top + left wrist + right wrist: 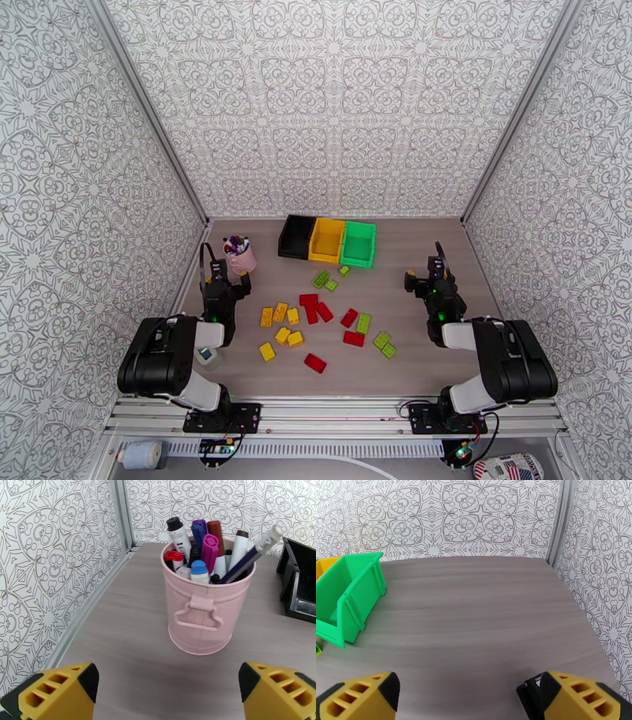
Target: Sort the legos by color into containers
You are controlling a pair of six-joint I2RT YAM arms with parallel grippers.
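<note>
Red [315, 308], yellow [280, 313] and light green legos [384, 343] lie scattered on the table between the two arms. Three containers stand in a row at the back: black [296, 236], yellow [327, 239] and green [358, 243]. My left gripper [229, 278] hovers at the left, open and empty, just short of the pink cup. In the left wrist view its fingers [59, 689] stand wide apart. My right gripper [423, 278] is open and empty at the right, with the green container [345, 596] to its left.
A pink cup of pens [239, 254] stands near the left wall, close in front of my left gripper [168, 695]. Patterned walls close in the table on three sides. A small white object [208, 358] lies by the left arm's base.
</note>
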